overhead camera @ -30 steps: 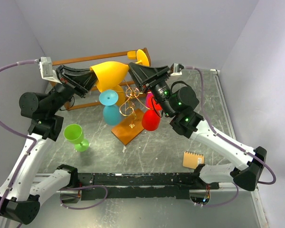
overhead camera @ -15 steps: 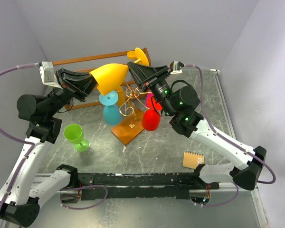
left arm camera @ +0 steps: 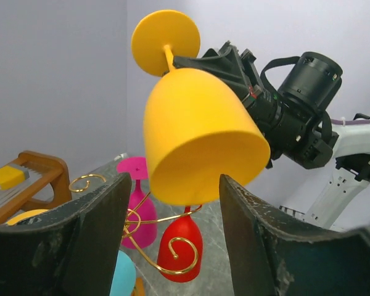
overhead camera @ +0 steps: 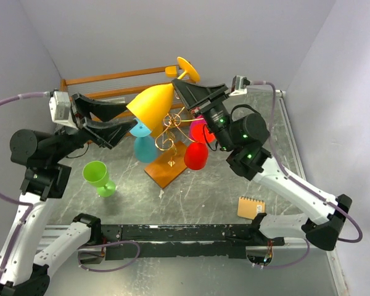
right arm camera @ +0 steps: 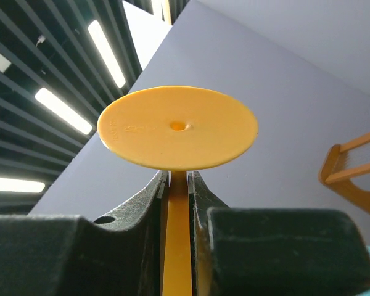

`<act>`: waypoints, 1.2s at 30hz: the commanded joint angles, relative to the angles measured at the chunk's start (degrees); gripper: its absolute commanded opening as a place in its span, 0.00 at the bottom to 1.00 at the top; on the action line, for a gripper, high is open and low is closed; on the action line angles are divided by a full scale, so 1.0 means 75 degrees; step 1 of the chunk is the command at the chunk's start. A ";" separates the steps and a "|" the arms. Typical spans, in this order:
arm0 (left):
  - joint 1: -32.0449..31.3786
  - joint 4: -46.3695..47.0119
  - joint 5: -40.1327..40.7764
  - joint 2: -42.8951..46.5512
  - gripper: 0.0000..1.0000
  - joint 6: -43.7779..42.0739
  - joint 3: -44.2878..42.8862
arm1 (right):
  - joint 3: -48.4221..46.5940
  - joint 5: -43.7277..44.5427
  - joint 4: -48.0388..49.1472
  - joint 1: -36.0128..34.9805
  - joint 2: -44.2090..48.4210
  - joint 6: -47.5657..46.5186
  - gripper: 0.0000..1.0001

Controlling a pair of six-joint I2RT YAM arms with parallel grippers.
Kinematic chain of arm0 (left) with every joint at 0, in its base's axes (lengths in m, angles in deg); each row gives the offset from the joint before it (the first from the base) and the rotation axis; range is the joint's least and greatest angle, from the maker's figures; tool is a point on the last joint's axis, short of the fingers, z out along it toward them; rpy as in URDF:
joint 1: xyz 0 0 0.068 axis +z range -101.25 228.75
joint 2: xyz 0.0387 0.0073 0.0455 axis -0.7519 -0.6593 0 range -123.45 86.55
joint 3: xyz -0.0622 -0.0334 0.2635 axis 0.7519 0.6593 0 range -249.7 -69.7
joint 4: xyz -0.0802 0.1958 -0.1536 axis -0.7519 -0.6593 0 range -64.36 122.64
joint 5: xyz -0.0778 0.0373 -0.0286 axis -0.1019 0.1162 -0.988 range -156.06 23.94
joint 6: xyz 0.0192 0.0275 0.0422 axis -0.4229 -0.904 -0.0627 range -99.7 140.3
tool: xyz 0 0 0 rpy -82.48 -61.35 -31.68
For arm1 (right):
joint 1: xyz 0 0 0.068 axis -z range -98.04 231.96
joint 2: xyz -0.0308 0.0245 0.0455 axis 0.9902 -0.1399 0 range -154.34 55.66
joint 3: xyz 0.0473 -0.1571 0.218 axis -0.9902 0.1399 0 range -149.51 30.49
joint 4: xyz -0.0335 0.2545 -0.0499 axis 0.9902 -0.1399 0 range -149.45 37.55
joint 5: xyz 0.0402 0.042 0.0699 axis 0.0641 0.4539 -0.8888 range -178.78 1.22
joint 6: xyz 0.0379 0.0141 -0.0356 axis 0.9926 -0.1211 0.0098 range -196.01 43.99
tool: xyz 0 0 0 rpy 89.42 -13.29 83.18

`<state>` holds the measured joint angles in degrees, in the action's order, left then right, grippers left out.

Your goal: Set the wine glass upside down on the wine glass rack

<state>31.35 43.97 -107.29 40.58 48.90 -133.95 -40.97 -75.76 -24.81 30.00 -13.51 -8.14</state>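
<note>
The yellow wine glass (overhead camera: 153, 106) hangs tilted in the air above the wine glass rack (overhead camera: 168, 134), foot up and mouth pointing down to the left. My right gripper (overhead camera: 184, 83) is shut on its stem (right arm camera: 177, 234), just under the round foot (right arm camera: 177, 126). My left gripper (overhead camera: 129, 118) stands open, its fingers either side of the bowl's rim (left arm camera: 197, 142) and apart from it. The rack's gold scrolls (left arm camera: 172, 256) lie just below the bowl, on the orange-brown base (overhead camera: 166, 168).
Cyan (overhead camera: 145, 148), red (overhead camera: 196, 155) and pink (overhead camera: 200, 131) glasses hang upside down on the rack. A green glass (overhead camera: 98, 177) stands upright at the left. A wooden slatted shelf (overhead camera: 111, 77) runs along the back wall. A small notebook (overhead camera: 251, 207) lies front right.
My left gripper has opened and let go of the yellow bowl. The right gripper has closed on the stem, and the glass has tipped mouth-down over the rack.
</note>
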 commanded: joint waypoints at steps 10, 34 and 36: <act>-0.0023 -0.0469 -0.0066 0.0214 0.78 0.1665 -0.1112 | 0.0748 -0.0724 -0.0900 0.0006 0.1525 -0.3295 0.00; -0.0467 0.2011 -0.0374 -0.2155 0.72 0.6464 -0.1477 | 0.0485 -0.3275 -0.3647 0.0007 0.2697 -0.7193 0.00; -0.0809 0.1759 -0.0384 -0.2340 0.70 0.6468 -0.1533 | 0.0561 -0.3314 -0.3660 0.0005 0.2758 -0.7247 0.00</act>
<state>29.09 55.51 -108.71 23.25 92.99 -142.89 -36.38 -98.98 -50.77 30.00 5.86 -59.19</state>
